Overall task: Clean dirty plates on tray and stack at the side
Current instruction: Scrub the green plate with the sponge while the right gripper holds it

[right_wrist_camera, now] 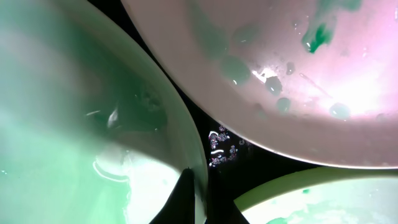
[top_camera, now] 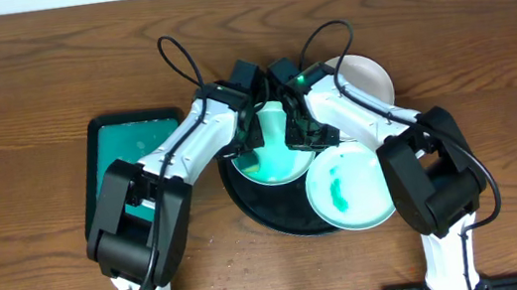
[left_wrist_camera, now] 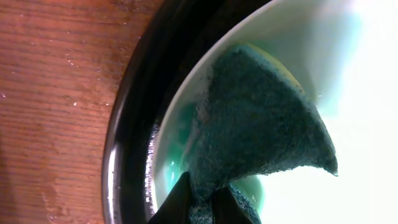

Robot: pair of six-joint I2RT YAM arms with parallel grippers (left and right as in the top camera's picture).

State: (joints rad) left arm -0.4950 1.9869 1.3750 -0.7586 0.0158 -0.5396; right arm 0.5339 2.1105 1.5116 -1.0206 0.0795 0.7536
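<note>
Waiting at the near side: a smeared plate (top_camera: 349, 188) is seen over the near right rim of the tray (top_camera: 258, 217), with a green streak across its middle. It is touched by neither arm.
Tray: the black round tray is set toward the near edge of the tabletop (top_camera: 21, 86), about midway between its left and right edges.
Plate being worked: a centre plate (top_camera: 287, 169) lies on the middle of the tray, wet and tinted green.
Left gripper (left_wrist_camera: 200, 200): pressed together on a green sponge (left_wrist_camera: 261, 124). The sponge is pinched at one end and fanned out on the left part of the centre plate, just inside its rim.
Right gripper (right_wrist_camera: 200, 202): closed on the right rim of the centre plate. Whether that rim is lifted off the tray cannot be told.
Deciding relation: the unwiped surface lies to the right of the sponge, toward the right gripper. The plate is round, so no long axis is offered. The stroke is judged to run from the left rim toward the held rim. The scrubbing falls to the left arm, while the right is judged only to steady the plate.
Risk: with both wrists crowded over one plate, a long stroke could be carried into the right fingers.
Far side: a white plate (top_camera: 372, 72) is set beyond the far right rim of the tray, partly hidden by the right arm. It has green drops and a green smear on it, but is judged to be the start of the stack.
</note>
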